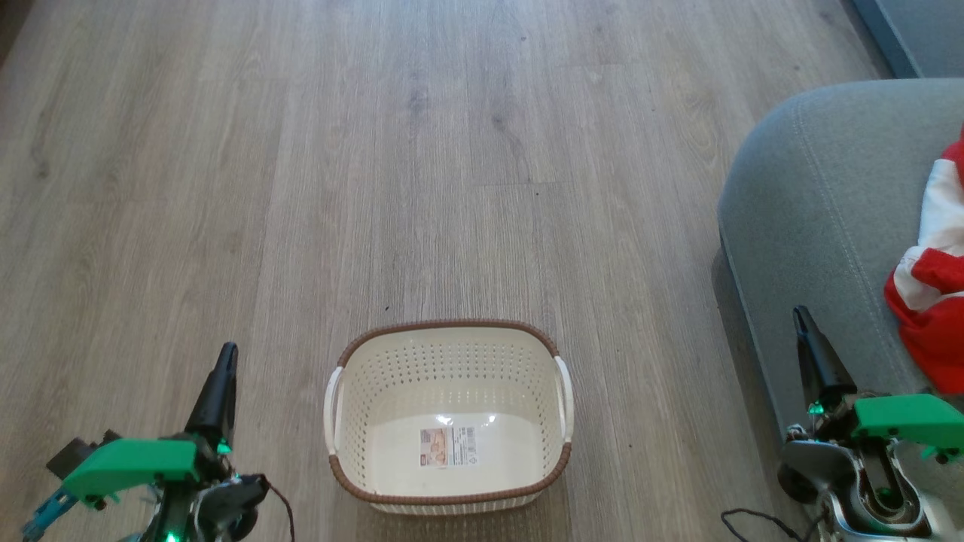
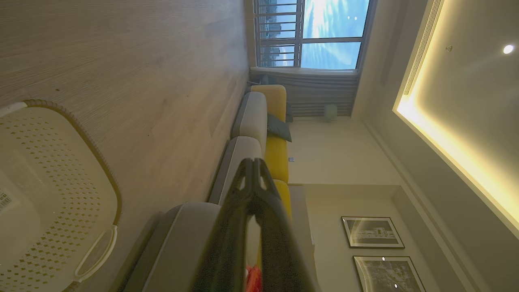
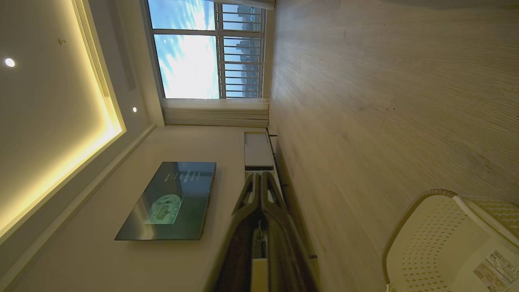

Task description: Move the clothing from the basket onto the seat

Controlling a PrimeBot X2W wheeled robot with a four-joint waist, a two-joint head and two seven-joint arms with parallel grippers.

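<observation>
I read the basket [image 1: 452, 361] as empty on the floor, with the clothing [image 1: 930, 316] on the seat [image 1: 813, 211]. Left gripper [image 1: 227, 352] and right gripper [image 1: 800, 315]: fingers together, holding nothing. Judgement: transfer complete; next move, none needed

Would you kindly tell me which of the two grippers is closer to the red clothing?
The right gripper, seen against the grey seat's front edge beside the clothing; the left gripper is over the floor, left of the basket.
</observation>
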